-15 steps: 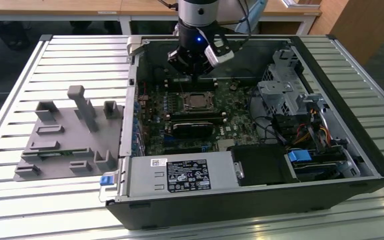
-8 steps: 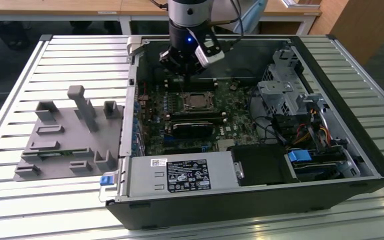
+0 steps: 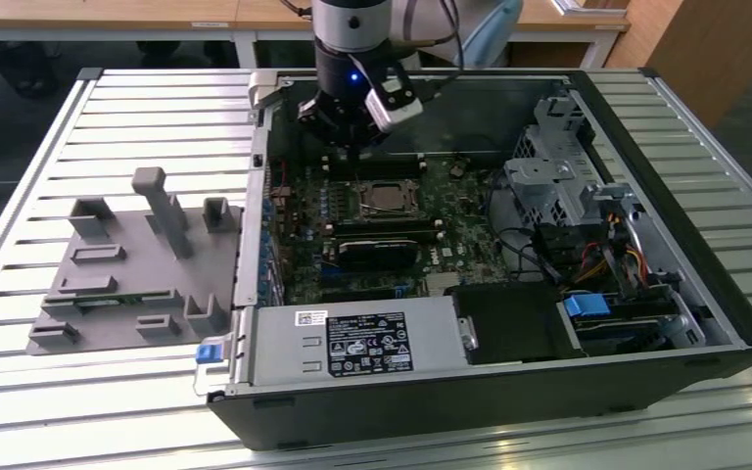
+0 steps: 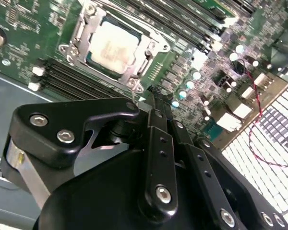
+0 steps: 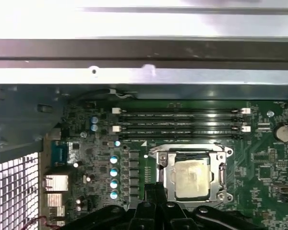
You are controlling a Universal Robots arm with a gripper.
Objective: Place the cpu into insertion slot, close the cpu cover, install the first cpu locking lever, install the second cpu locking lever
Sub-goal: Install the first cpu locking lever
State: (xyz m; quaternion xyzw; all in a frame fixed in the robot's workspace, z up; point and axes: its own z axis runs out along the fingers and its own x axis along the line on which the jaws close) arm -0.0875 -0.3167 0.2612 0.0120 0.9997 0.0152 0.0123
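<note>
The gripper (image 4: 154,94) has its black fingers pressed together on nothing, tips just beside the insertion slot (image 4: 92,59). There the cpu (image 4: 114,44) lies under the lowered cpu cover (image 4: 77,31). The arm points down into the open computer case (image 3: 689,294). The power-supply label (image 3: 367,345) is unreadable.

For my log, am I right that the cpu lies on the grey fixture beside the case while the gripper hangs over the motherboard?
Not quite: the cpu sits in the insertion slot on the motherboard, as the first wrist view shows; the gripper does hang over the motherboard.
</note>
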